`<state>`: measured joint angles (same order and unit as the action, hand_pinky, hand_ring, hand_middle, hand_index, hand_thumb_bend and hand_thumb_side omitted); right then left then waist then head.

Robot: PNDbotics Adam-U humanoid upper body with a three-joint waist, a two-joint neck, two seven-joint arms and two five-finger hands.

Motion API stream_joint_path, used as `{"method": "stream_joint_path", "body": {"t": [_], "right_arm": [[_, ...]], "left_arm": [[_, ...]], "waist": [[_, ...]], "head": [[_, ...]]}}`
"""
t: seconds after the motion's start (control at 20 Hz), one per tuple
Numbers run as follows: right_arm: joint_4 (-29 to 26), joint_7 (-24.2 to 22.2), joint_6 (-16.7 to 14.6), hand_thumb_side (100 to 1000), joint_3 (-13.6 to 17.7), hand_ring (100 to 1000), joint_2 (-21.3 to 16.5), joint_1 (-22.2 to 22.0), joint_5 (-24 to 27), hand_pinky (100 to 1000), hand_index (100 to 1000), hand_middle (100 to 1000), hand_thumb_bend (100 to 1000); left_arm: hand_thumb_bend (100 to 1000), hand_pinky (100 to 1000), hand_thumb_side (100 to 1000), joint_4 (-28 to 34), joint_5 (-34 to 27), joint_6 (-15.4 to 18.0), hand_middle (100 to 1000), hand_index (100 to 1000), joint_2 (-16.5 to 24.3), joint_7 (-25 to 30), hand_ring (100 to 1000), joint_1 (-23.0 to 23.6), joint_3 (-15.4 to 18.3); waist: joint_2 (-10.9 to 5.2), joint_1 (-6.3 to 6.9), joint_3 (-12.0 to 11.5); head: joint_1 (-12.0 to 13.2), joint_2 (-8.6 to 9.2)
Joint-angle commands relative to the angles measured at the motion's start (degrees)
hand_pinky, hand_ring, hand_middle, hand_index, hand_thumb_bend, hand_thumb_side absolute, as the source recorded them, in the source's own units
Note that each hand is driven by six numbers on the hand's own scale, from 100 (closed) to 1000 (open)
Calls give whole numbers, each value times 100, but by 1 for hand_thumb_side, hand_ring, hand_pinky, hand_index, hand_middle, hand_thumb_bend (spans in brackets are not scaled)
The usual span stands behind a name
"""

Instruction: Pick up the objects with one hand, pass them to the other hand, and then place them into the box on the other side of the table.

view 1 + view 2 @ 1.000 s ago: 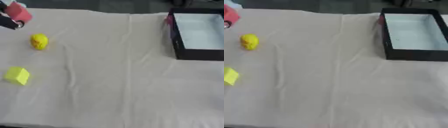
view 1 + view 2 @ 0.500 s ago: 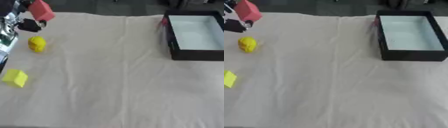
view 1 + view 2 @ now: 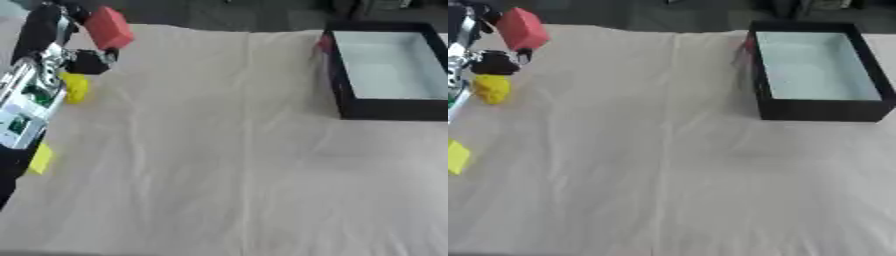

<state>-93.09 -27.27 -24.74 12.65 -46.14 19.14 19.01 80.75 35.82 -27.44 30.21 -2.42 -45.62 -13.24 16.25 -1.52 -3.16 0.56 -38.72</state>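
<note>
Left hand (image 3: pixel 74 57) pinches a red block (image 3: pixel 108 27) at the far-left, one finger on its upper left side, one under its lower edge; the block is tilted, long axis running up and slightly toward the far side, clear of the table. Just below the fingers lies a yellow lump (image 3: pixel 492 89), nearer still a yellow cube (image 3: pixel 456 156). Creased beige cloth (image 3: pixel 227 150) covers the table; black box (image 3: pixel 815 70) sits far right, well away.

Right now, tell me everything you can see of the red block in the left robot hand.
The red block is a plain, matte, boxy piece with flat faces and slightly soft edges, tilted rather than square to the table. It is held up off the cloth at the far left corner, above the rounded yellow piece. The left robot hand pinches it from below and behind with dark fingers; nothing else touches it. It is far across the table from the black box.
</note>
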Motion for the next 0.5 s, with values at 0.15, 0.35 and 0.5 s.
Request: {"method": "stream_joint_path", "body": {"t": [0.15, 0.35, 0.5], "right_arm": [[-20, -57, -192, 330, -160, 1000, -294, 213, -214, 1000, 1000, 1000, 100], [151, -259, -317, 304, -642, 1000, -244, 731, -436, 1000, 1000, 1000, 100], [273, -340, -436, 282, -864, 1000, -228, 973, -520, 1000, 1000, 1000, 100]], "left_arm": [[175, 657, 100, 210, 109, 136, 596, 464, -68, -177, 630, -33, -66], [164, 653, 100, 325, 278, 422, 592, 463, -303, -456, 625, 91, -123], [152, 649, 100, 308, 274, 552, 587, 462, -418, -575, 621, 109, -148]], "waist": [[-162, -31, -20], [-183, -48, -26], [-192, -65, -33]], "head": [[-88, -53], [-141, -79], [-155, -105]]}}
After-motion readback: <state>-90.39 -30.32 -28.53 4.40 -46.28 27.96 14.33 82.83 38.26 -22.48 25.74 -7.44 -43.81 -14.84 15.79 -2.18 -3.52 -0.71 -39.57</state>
